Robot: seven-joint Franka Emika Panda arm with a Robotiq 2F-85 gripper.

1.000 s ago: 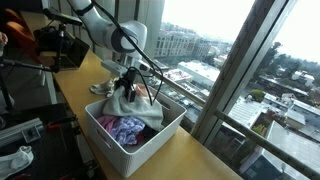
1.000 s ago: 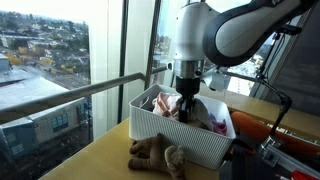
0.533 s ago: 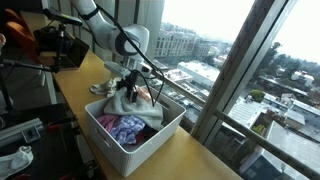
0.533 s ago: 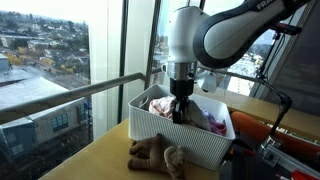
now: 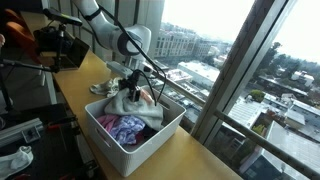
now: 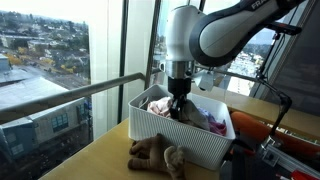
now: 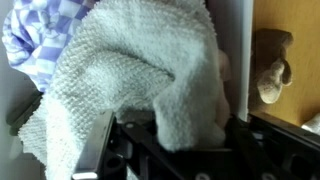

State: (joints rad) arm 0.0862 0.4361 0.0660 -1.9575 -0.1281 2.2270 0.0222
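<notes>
Gripper (image 6: 178, 108) sat in white bin (image 6: 190, 142) at counter (image 5: 192, 158) window edge, against grey towel (image 7: 140, 80). Jaw gap and grip: partly open; whether opening or letting go of the towel, couldn't tell.

Upper-floor laboratory or office, probably in a high-rise. Tall glazing held in dark window frames (image 5: 228, 85) is run along a long wooden bench (image 5: 195, 160), and city rooftops (image 6: 40, 50) are seen far below. A robot arm (image 6: 225, 30) and black equipment (image 5: 60, 45), blurred, are placed at the bench.
</notes>
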